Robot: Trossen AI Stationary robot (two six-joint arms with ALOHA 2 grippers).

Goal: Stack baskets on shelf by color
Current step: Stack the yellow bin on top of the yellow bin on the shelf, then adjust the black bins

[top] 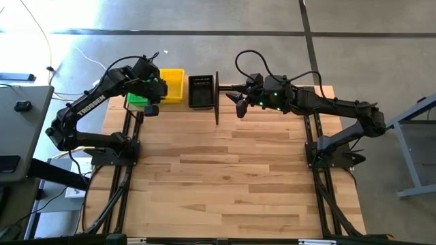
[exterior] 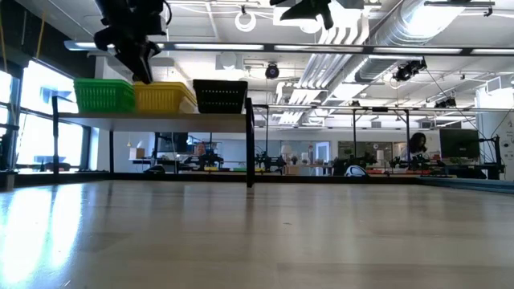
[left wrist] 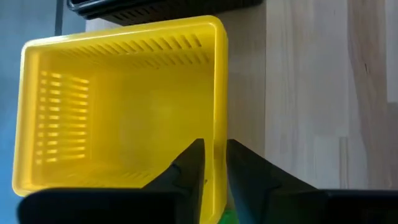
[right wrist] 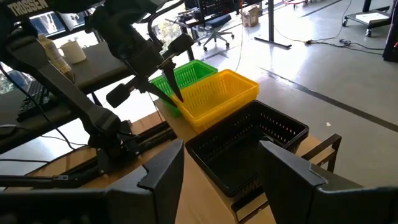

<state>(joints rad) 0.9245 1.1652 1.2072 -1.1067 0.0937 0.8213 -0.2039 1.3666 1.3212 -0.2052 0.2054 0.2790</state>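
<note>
On the light-wood shelf (exterior: 161, 117) at the table's far left stand, in a row, a green basket (right wrist: 189, 73), a yellow basket (top: 173, 84) and a black basket (top: 201, 90), each on its bottom. My left gripper (left wrist: 214, 152) comes down on the yellow basket at the side facing the open tabletop, its fingers astride that wall. My right gripper (top: 235, 103) hangs open in the air just past the shelf's right-hand black upright (top: 216, 99), higher than the baskets, with nothing between its fingers. My left gripper has the yellow basket's front wall, the one facing the open tabletop, between its two fingers, one finger (left wrist: 189, 168) inside the basket and one outside. The fingers slant down from above. The basket sits upright with its bottom on the shelf.
Bare wooden tabletop (top: 225, 184) stretches from the shelf to the near edge. Black rails (top: 126, 163) run along the table under each arm's base. A grey desk (top: 20, 116) stands left of the table.
</note>
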